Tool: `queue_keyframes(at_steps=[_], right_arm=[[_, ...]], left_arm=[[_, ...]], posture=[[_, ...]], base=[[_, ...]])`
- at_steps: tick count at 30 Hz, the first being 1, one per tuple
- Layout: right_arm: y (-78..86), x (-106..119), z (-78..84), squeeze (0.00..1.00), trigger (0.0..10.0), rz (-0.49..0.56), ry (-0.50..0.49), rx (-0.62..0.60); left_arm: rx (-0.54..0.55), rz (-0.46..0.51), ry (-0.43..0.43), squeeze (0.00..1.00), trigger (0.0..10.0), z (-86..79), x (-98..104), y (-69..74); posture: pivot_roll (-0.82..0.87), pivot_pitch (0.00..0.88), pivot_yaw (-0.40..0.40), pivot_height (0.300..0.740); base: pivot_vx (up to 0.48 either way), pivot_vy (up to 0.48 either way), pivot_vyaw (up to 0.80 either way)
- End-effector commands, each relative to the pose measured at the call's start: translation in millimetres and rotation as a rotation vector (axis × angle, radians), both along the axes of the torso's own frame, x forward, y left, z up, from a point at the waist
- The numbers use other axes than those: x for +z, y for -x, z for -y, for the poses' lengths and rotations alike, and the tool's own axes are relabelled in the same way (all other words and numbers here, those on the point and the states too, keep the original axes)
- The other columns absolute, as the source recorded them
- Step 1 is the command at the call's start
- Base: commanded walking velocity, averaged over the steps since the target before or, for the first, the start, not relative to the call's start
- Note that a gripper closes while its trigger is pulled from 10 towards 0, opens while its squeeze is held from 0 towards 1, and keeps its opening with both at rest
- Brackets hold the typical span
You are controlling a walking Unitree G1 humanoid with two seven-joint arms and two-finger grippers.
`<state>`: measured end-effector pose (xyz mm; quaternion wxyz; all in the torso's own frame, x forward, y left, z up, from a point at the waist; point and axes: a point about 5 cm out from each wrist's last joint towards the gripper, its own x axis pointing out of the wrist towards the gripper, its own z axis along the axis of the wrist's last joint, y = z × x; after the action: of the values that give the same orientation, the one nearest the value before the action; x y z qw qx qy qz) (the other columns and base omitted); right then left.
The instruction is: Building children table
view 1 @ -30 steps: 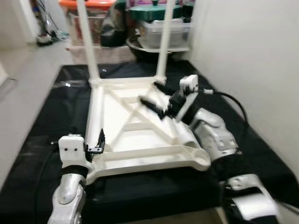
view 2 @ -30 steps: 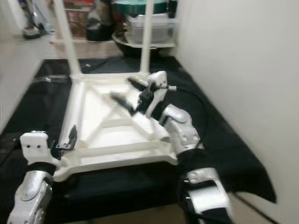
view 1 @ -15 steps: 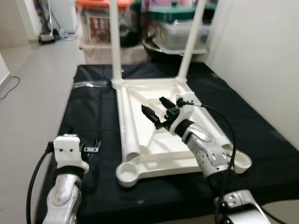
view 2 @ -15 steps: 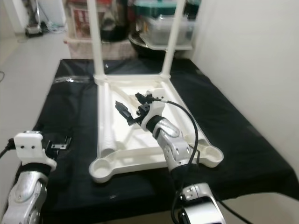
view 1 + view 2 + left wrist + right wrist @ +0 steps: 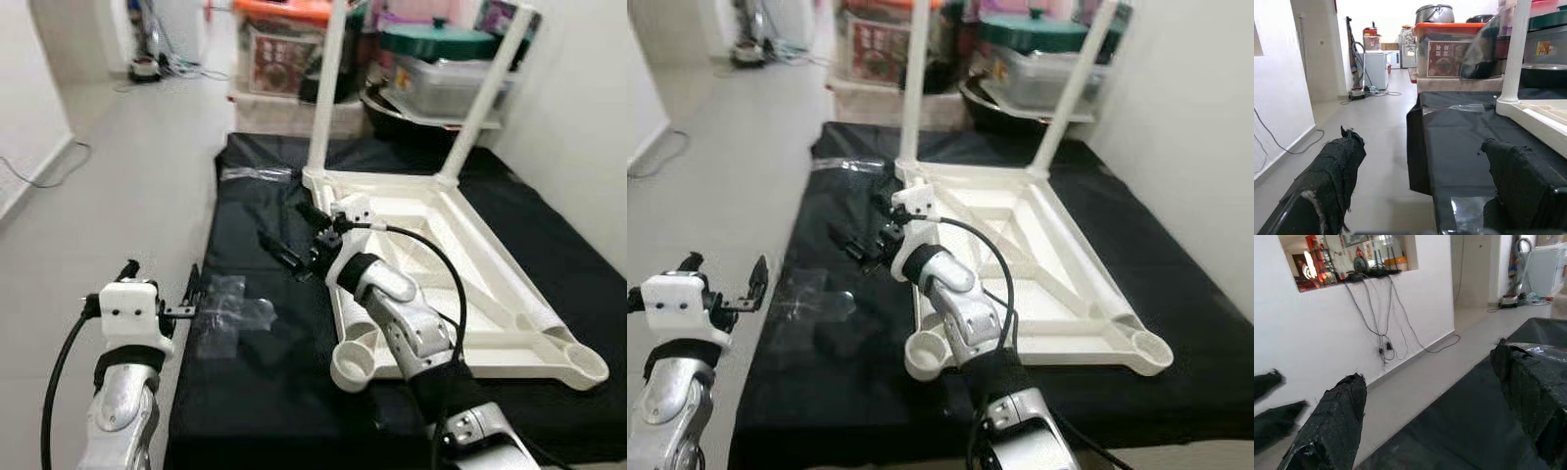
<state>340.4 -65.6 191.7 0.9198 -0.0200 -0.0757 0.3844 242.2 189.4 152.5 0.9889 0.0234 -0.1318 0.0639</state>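
You are holding the right gripper (image 5: 291, 244) with its jaws spread wide and empty, hovering over the black sheet (image 5: 265, 372) on the raised work table. The upturned white plastic children's table (image 5: 460, 255) is lying on that sheet just beside those jaws, on the arm's outer side, with two white legs (image 5: 324, 88) standing upright at its far corners. Clear tape is stuck to the sheet below and ahead of the jaws. Your left gripper (image 5: 157, 287) is hanging over the grey floor at the sheet's edge, jaws parted, gripping nothing, the tape just beyond them.
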Motion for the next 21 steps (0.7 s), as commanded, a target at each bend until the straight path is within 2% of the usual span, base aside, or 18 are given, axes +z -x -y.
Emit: queue_keyframes(at_steps=[1, 2, 3, 4, 5, 6, 8, 9, 10, 13, 14, 16, 18, 21], right_arm=[[2.3, -4.6, 6.0, 0.0, 10.0, 0.019, 0.056, -0.011], [4.5, -5.7, 7.1, 0.0, 10.0, 0.056, 0.111, 0.003], [12.3, -13.3, 9.9, 0.0, 10.0, 0.077, 0.212, 0.097], [12.3, -13.3, 9.9, 0.0, 10.0, 0.077, 0.212, 0.097], [21.9, -22.9, 16.9, 0.0, 10.0, 0.1, 0.332, 0.211], [21.9, -22.9, 16.9, 0.0, 10.0, 0.1, 0.332, 0.211], [33.5, -36.7, 39.6, 0.0, 10.0, 0.057, 0.509, 0.388], [35.0, -38.0, 46.3, 0.0, 10.0, 0.046, 0.545, 0.42], [35.1, -37.4, 51.5, 0.0, 10.0, 0.046, 0.57, 0.44], [35.1, -36.8, 53.8, 0.0, 10.0, 0.051, 0.583, 0.45], [30.1, -34.0, 60.3, 0.0, 10.0, 0.05, 0.621, 0.441], [30.1, -34.0, 60.3, 0.0, 10.0, 0.05, 0.621, 0.441], [22.8, -29.2, 66.6, 0.0, 10.0, 0.056, 0.671, 0.424], [14.8, -27.6, 66.5, 0.0, 10.0, 0.063, 0.713, 0.383]], left_arm=[[-0.007, -0.027, -0.005, 0.0, 10.0, 3.8, -6.3, 0.1], [-0.007, -0.031, -0.011, 0.0, 10.0, 4.2, -7.0, 0.2], [-0.004, -0.036, -0.013, 0.0, 10.0, 4.0, -7.9, -0.3], [-0.004, -0.036, -0.013, 0.0, 10.0, 4.0, -7.9, -0.3], [0.0, -0.038, -0.012, 0.0, 10.0, 3.7, -8.4, -0.9], [0.0, -0.038, -0.012, 0.0, 10.0, 3.7, -8.4, -0.9], [0.007, -0.041, -0.01, 0.0, 10.0, 2.4, -9.7, -1.7], [0.008, -0.041, -0.01, 0.0, 10.0, 2.2, -9.9, -1.8], [0.009, -0.042, -0.011, 0.0, 10.0, 2.1, -10.2, -2.0], [0.008, -0.042, -0.011, 0.0, 10.0, 2.1, -10.4, -2.0], [0.009, -0.045, -0.01, 0.0, 10.0, 2.7, -11.3, -2.4], [0.009, -0.045, -0.01, 0.0, 10.0, 2.7, -11.3, -2.4], [0.008, -0.047, -0.006, 0.0, 10.0, 4.6, -12.1, -3.1], [0.006, -0.047, -0.003, 0.0, 10.0, 5.8, -12.3, -3.3]], posture=[[0.07, 0.0, -0.086, 0.74], [0.07, 0.0, -0.086, 0.74], [0.07, 0.0, -0.087, 0.74], [0.07, 0.0, -0.087, 0.74], [0.07, 0.0, -0.089, 0.74], [0.07, 0.0, -0.089, 0.74], [0.06, 0.0, -0.086, 0.74], [0.06, 0.0, -0.086, 0.74], [0.05, 0.0, -0.087, 0.74], [0.05, 0.0, -0.087, 0.74], [0.05, 0.0, -0.088, 0.74], [0.05, 0.0, -0.088, 0.74], [0.05, 0.0, -0.091, 0.74], [0.05, 0.0, -0.093, 0.74]], base=[[0.0, 0.0, 0.0], [0.0, 0.0, 0.0], [0.0, 0.0, 0.0], [0.0, 0.0, 0.0], [0.0, 0.0, 0.0], [0.0, 0.0, 0.0], [0.0, 0.0, 0.0], [0.0, 0.0, 0.0], [0.0, 0.0, 0.0], [0.0, 0.0, 0.0], [0.0, 0.0, 0.0], [0.0, 0.0, 0.0], [0.0, 0.0, 0.0], [0.0, 0.0, 0.0]])
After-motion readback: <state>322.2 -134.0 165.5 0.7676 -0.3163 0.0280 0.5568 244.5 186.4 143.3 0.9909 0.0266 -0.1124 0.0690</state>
